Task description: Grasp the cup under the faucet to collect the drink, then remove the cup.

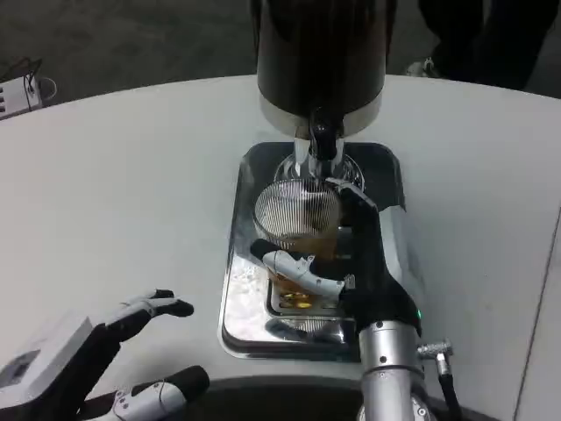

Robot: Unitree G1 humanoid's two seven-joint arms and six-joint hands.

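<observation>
A clear ribbed cup (pixel 294 213) with amber drink in its bottom stands on the metal tray (pixel 241 289), right below the black faucet (pixel 321 140) of the dark drink dispenser (pixel 320 53). My right hand (pixel 351 263) reaches in from the near side and grips the cup: white fingers wrap its front, black fingers run along its right side. My left hand (pixel 131 351) is raised over the table's near left edge, fingers spread, holding nothing.
The tray's raised shiny rim surrounds the cup, and the dispenser body overhangs it at the back. Bare white table (pixel 131 193) lies to the left and right of the tray. A white power strip (pixel 17 92) sits at the far left.
</observation>
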